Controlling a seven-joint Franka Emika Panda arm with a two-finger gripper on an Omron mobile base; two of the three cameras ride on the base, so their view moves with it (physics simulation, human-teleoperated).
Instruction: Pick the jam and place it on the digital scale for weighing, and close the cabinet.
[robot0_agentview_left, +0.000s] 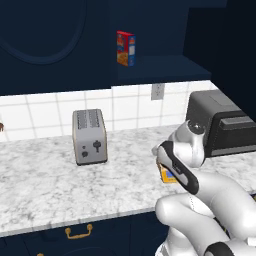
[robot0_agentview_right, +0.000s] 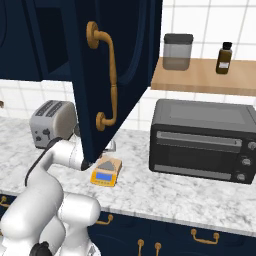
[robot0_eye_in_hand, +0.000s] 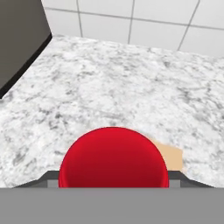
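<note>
The jam's red lid (robot0_eye_in_hand: 113, 159) sits very close at the bottom of the hand view, between the gripper's (robot0_eye_in_hand: 113, 183) fingers, which hold it just above the marble counter. A tan corner of the digital scale (robot0_eye_in_hand: 174, 157) pokes out from behind the lid on the right. The yellow-orange scale (robot0_agentview_right: 106, 172) with its blue display lies on the counter beside the arm's wrist; its edge (robot0_agentview_left: 167, 175) peeks out from behind the arm. The navy cabinet door (robot0_agentview_right: 125, 60) with the brass handle (robot0_agentview_right: 109, 75) hangs open over the scale and hides the hand.
A silver toaster (robot0_agentview_left: 89, 136) stands at the back left of the counter. A black toaster oven (robot0_agentview_right: 202, 142) stands right of the scale. A cereal box (robot0_agentview_left: 125, 48) is on the open cabinet's shelf. A wooden shelf (robot0_agentview_right: 200, 75) carries a jar and a bottle.
</note>
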